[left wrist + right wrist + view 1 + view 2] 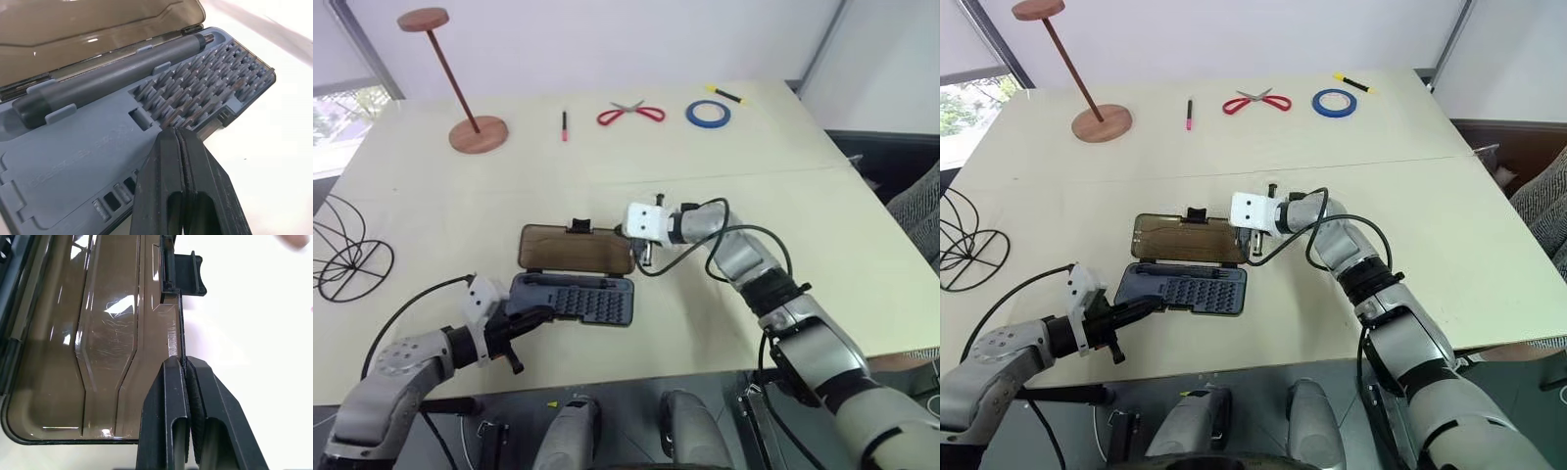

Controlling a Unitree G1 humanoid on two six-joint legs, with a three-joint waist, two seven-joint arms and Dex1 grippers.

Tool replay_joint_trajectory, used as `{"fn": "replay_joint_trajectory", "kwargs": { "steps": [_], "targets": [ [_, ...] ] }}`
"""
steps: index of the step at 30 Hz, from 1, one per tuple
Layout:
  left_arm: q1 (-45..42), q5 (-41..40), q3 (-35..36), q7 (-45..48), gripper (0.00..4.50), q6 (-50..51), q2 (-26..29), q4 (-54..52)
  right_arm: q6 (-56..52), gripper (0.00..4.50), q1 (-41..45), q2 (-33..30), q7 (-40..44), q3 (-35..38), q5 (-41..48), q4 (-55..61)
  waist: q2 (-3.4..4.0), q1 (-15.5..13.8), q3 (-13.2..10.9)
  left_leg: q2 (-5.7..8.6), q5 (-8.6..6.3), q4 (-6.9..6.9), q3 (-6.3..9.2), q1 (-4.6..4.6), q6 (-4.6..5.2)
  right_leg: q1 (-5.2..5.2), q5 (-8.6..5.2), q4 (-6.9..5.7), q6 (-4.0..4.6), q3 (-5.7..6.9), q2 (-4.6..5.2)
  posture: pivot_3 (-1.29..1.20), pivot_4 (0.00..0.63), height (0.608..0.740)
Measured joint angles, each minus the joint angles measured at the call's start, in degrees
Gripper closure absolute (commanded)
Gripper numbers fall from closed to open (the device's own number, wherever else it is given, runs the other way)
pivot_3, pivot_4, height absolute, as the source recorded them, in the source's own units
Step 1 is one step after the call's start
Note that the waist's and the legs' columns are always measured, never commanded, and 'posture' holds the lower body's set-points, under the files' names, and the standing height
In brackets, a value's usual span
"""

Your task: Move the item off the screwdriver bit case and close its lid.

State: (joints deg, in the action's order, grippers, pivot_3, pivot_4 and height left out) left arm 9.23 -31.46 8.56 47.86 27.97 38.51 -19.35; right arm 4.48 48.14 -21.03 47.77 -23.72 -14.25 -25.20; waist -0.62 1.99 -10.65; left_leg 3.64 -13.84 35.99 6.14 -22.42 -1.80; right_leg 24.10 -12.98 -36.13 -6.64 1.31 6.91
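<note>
Our right gripper has pinched shut on the lid edge; our left gripper, closed and empty, rests on the screwdriver bit case. The item already sits aside, so only closing remains

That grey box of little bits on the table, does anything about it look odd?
Its brown lid lies flat open on the table, bits exposed. The right pincer is shut on the lid's far edge.
</note>
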Motion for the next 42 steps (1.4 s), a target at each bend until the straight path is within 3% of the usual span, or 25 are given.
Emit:
{"fn": "replay_joint_trajectory", "kwargs": {
  "steps": [17,33,38,42],
  "targets": [
    [-11.3,-2.9,1.3,-0.4,4.50,4.4,-0.5,4.9,1.8,4.49,-15.6,-7.4,-7.5,5.1,-3.1,31.9,-0.05,-1.2,0.0,-0.08,0.00,0.00,-0.07,-0.12,0.00,0.11,0.00,0.07,0.00,0.00,-0.04,0.00,0.150,0.740],
    [-24.5,-11.0,1.3,2.0,4.50,12.4,0.6,-0.9,3.9,4.49,-16.3,-6.2,-7.6,3.4,-4.8,28.8,-0.08,-1.0,0.0,-0.11,0.00,0.01,-0.08,-0.12,0.00,0.10,0.00,0.08,0.01,0.00,-0.08,0.00,0.150,0.740],
    [-32.3,-15.3,3.1,-1.5,4.50,15.3,-0.4,-0.5,5.5,4.49,-16.1,-5.5,-7.6,2.5,-5.2,26.9,-0.10,-1.1,-0.1,-0.10,0.01,0.04,-0.08,-0.12,-0.01,0.08,0.00,0.08,0.00,0.00,-0.09,0.00,0.150,0.740],
    [-35.7,-13.2,4.9,-5.7,4.50,13.3,-0.9,4.8,6.6,4.49,-16.1,-5.1,-7.6,2.0,-5.5,26.7,-0.10,-0.7,-0.1,-0.11,0.03,0.02,-0.09,-0.08,-0.04,0.08,0.00,0.07,0.01,-0.01,-0.15,0.00,0.150,0.740]
  ]
}}
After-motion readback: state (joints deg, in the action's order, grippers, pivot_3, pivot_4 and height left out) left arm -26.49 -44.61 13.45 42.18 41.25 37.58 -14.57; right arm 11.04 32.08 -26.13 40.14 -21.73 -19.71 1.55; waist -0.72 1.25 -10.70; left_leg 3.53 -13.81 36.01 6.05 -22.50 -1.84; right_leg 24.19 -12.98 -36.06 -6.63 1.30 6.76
